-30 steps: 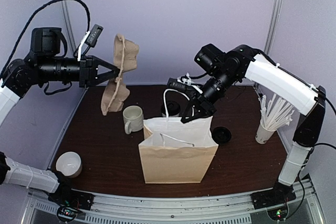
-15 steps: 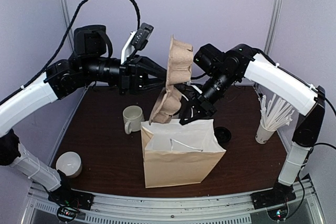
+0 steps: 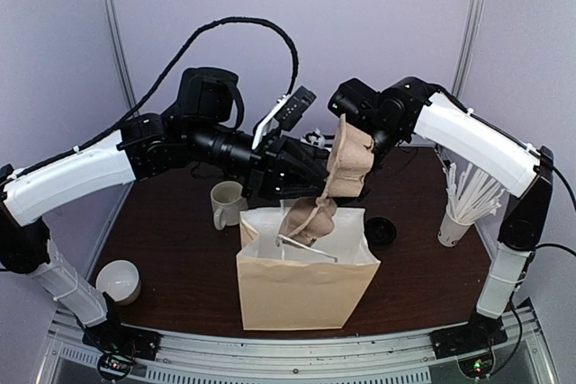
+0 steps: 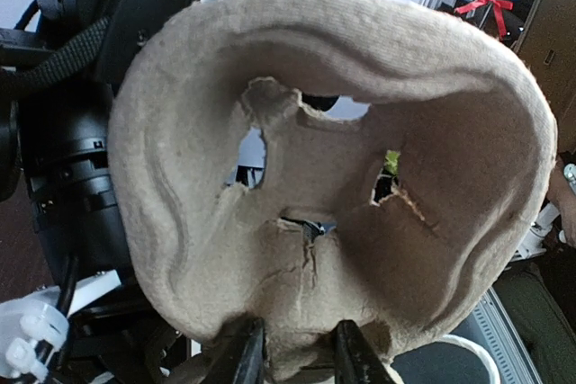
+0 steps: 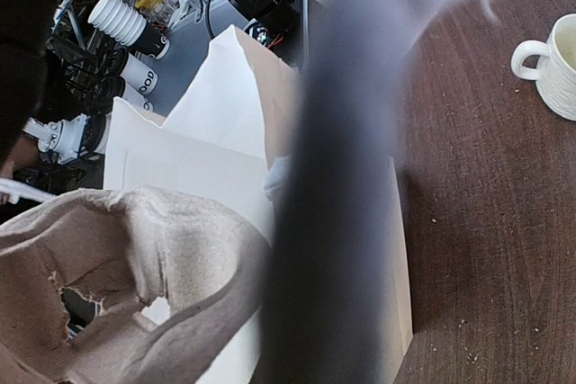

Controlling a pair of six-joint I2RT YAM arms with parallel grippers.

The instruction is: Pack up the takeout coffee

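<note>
Each arm is built from white moulded link shells joined by black cylindrical joint housings: the left arm (image 3: 72, 177) and the right arm (image 3: 468, 137) share this construction. A thick black braided cable (image 3: 236, 21) runs along the left arm. A small black camera module (image 3: 292, 110) sits on a white bracket at the left wrist. The left gripper (image 4: 292, 334) has two narrow dark fingers (image 4: 241, 357). White plastic cable ties (image 4: 25, 352) secure wiring beside it. Each arm ends in a black base block (image 3: 461, 341); small green and red indicator lights (image 3: 475, 367) show beneath.
</note>
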